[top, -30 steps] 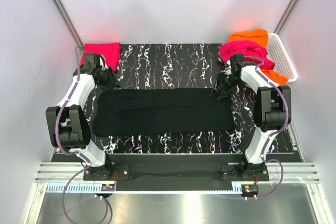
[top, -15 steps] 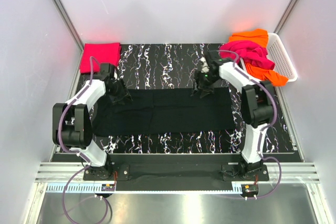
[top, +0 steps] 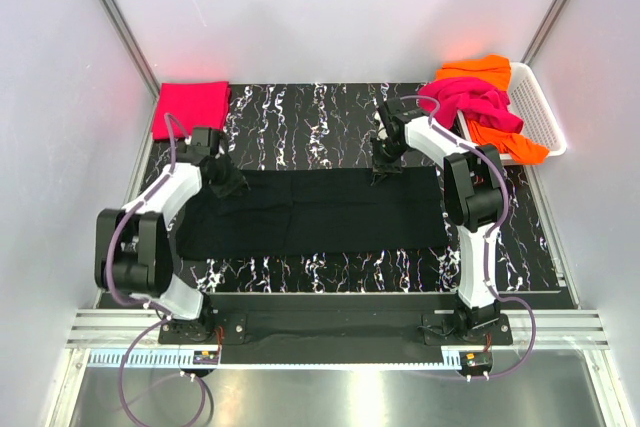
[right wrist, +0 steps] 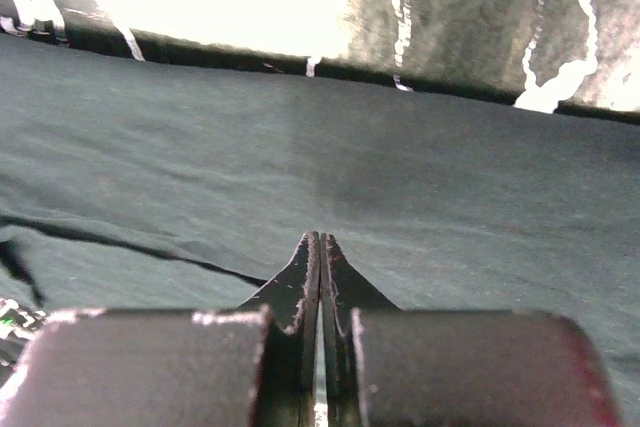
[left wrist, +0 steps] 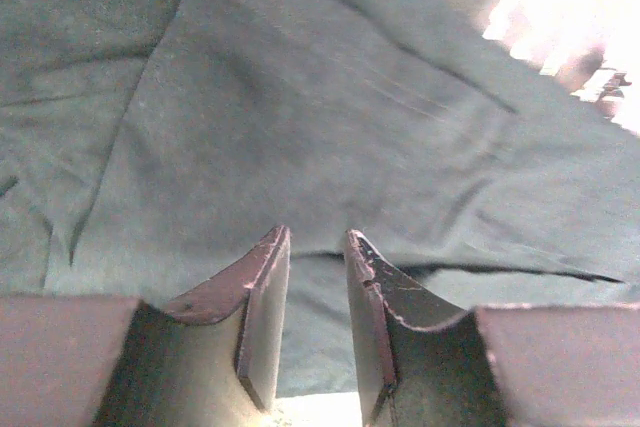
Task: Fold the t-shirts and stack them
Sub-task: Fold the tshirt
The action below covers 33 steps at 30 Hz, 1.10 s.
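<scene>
The black t-shirt [top: 320,212] lies flat as a long folded band across the middle of the marbled table [top: 320,117]. My left gripper [top: 225,187] is low over its far left corner. In the left wrist view that gripper [left wrist: 315,235] is open by a narrow gap, with dark cloth [left wrist: 330,97] beneath and nothing between the jaws. My right gripper [top: 382,169] is at the shirt's far edge, right of centre. It [right wrist: 320,237] is shut, tips down on the cloth [right wrist: 450,177]; no cloth shows between them. A red-pink t-shirt [top: 190,107] lies folded at the back left.
A white lattice basket [top: 540,112] stands at the back right, with a magenta t-shirt [top: 478,104] and an orange t-shirt [top: 490,69] spilling over it. Grey walls close in the table on three sides. Marbled table [right wrist: 470,17] shows beyond the shirt's far edge.
The right gripper slid left along the shirt's far edge and closed. The left gripper moved inward onto the shirt's far left corner, its jaws narrower. The black shirt has not shifted.
</scene>
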Motion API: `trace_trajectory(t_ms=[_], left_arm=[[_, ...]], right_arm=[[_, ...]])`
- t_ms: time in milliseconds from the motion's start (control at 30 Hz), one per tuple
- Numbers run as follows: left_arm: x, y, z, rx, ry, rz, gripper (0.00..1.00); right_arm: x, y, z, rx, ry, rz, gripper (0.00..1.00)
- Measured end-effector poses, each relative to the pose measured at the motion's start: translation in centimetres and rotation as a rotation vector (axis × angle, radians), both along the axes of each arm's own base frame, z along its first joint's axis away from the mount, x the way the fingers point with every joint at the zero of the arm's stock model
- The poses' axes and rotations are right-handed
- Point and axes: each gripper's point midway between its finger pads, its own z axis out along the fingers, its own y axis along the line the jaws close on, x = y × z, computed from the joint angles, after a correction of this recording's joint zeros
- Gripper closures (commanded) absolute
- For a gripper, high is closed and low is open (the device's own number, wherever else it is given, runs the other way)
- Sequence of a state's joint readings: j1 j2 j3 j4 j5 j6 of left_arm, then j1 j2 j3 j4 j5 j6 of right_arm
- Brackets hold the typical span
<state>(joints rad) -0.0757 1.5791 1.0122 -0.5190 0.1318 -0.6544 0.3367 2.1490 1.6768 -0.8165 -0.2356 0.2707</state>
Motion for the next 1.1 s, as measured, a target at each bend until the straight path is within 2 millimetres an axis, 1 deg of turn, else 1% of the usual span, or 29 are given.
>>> trace_trajectory(t_ms=[100,133,167,233,333,400,500,633,733,867,967,1067,1100], left_arm=[[0.1,0.3,2.4,0.009,-0.074,0.011,0.76],[0.2,0.4,3.1,0.013,-0.098,0.017,0.83],[0.1,0.6,3.5,0.016,-0.109,0.025,0.86],[-0.2,1.0,3.5,0.023,-0.11,0.037,0.88],[-1.3,2.1,1.9,0.038,-0.06,0.067,0.9],[-1.9,2.9,0.9,0.05,-0.02,0.083,0.96],[-1.6,3.8,-0.6,0.072,0.012,0.088,0.99],[-0.9,4.0,-2.8,0.087,0.057,0.071,1.0],[-0.4,4.0,-3.7,0.091,0.071,0.067,0.99],[0.0,4.0,-4.7,0.092,0.091,0.069,1.0],[0.9,3.8,-4.7,0.081,0.096,0.064,1.0],[2.8,3.6,-4.7,0.077,0.089,0.045,1.0],[3.7,3.4,-4.6,0.078,0.085,0.033,1.0]], right_arm=[[-0.5,-0.4,-0.6,-0.018,0.013,0.002,1.0],[-0.6,-0.5,-0.7,-0.023,0.016,0.001,1.0],[-0.7,-0.6,-0.9,-0.027,0.021,0.001,1.0],[-0.9,-0.7,-0.9,-0.031,0.027,0.0,1.0],[-0.9,-0.8,-1.0,-0.036,0.027,-0.001,1.0],[-0.8,-0.9,-1.0,-0.044,0.024,-0.004,1.0],[-0.8,-1.0,-1.0,-0.048,0.023,-0.005,1.0],[-1.0,-1.3,-1.4,-0.067,0.027,-0.009,1.0],[-1.7,-1.8,-2.1,-0.083,0.049,-0.01,1.0],[-1.8,-1.9,-2.2,-0.079,0.039,-0.014,1.0],[-2.0,-2.0,-2.2,-0.074,0.029,-0.018,1.0],[-2.6,-2.1,-2.3,-0.067,0.027,-0.033,1.0],[-2.9,-2.2,-2.3,-0.064,0.028,-0.039,1.0]])
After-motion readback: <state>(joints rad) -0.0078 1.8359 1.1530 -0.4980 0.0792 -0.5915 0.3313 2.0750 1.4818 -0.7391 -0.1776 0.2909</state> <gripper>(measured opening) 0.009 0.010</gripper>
